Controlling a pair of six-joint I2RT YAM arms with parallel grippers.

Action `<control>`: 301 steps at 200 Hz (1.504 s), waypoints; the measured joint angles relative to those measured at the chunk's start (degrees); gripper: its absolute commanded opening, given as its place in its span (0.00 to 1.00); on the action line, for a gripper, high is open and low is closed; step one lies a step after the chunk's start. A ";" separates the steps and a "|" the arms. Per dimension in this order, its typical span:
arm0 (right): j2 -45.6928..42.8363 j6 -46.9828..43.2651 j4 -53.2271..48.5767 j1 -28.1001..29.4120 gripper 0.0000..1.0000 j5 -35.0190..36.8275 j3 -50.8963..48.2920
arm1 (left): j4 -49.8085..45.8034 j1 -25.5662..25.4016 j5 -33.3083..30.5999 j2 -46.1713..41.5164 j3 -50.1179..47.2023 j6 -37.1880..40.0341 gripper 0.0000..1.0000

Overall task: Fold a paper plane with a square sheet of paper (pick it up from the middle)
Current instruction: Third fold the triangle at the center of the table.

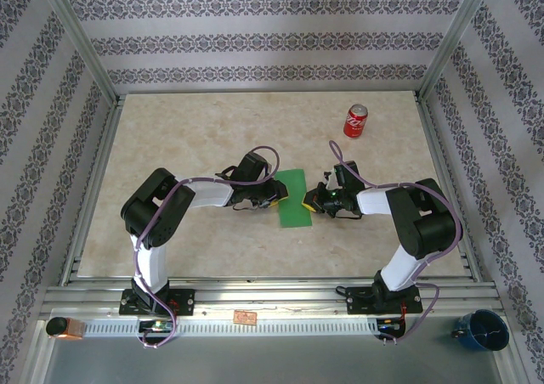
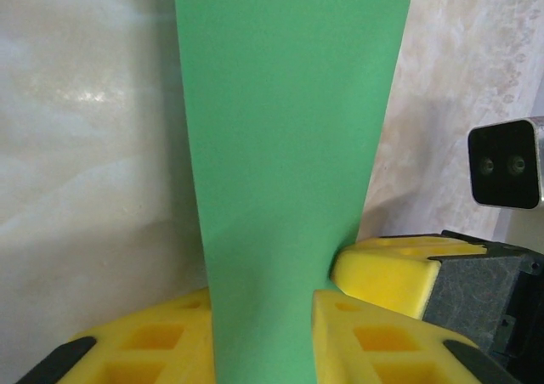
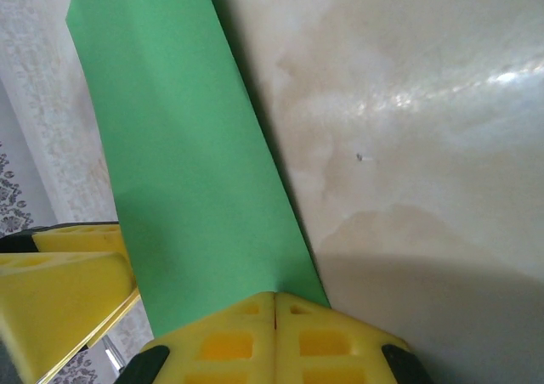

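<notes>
The square sheet of paper [image 1: 295,199] is bright green and lies mid-table as a narrow folded strip between my two grippers. My left gripper [image 1: 274,197] sits at its left edge. In the left wrist view the paper [image 2: 289,146] runs up through the gap between that gripper's [image 2: 263,337] yellow fingers [image 2: 382,341], which stand apart. My right gripper [image 1: 315,202] is at the strip's right edge. In the right wrist view its jaws [image 3: 274,303] are closed together, tips against the near edge of the paper [image 3: 187,163]. No paper plane shape shows.
A red soda can [image 1: 355,121] stands at the back right of the marble table [image 1: 187,138]. A blue cup [image 1: 480,330] sits off the table at the front right. The right gripper's yellow finger [image 2: 387,269] and wrist camera [image 2: 506,163] are close beside my left fingers.
</notes>
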 measured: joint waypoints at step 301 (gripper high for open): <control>-27.04 -56.13 6.23 41.44 0.51 40.48 -12.00 | -0.39 0.07 -5.81 -12.09 -9.07 -3.43 0.07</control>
